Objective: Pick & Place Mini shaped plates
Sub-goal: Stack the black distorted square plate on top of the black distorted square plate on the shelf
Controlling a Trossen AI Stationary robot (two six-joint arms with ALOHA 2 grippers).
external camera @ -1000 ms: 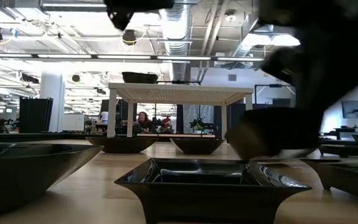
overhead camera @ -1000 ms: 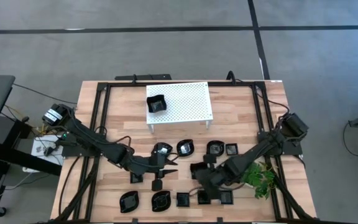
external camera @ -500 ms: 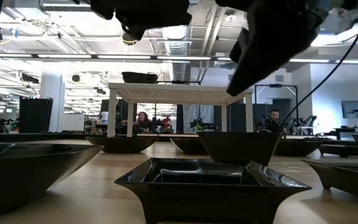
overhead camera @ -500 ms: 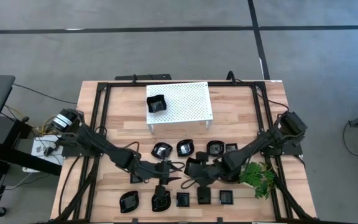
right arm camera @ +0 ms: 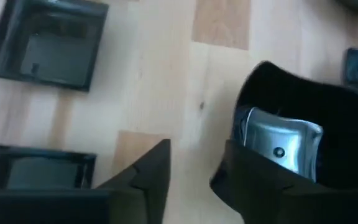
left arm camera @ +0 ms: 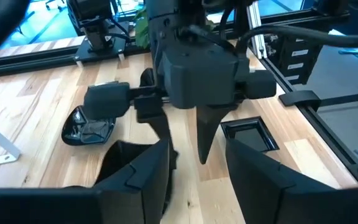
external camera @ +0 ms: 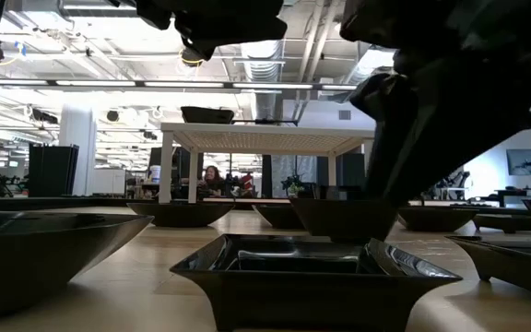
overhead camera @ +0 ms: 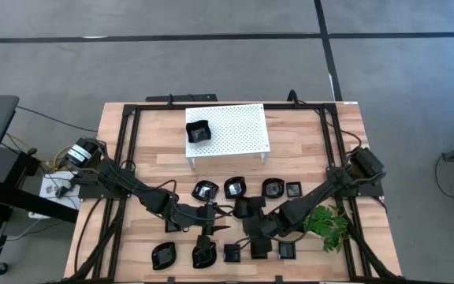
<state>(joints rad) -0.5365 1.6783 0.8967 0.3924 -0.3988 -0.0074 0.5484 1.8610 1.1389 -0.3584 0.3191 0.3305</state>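
One plate [overhead camera: 199, 131] on rack [overhead camera: 239, 130]; other plates [overhead camera: 235, 188] on table [overhead camera: 306, 150] before rack.

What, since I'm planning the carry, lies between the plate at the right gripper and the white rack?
A row of other plates lies between that plate, by the open right gripper, and the white rack; lifting over them should probably clear.

Probably an open-plan lab — exposed ceiling ducts [external camera: 265, 46], strip lights, distant workstations.
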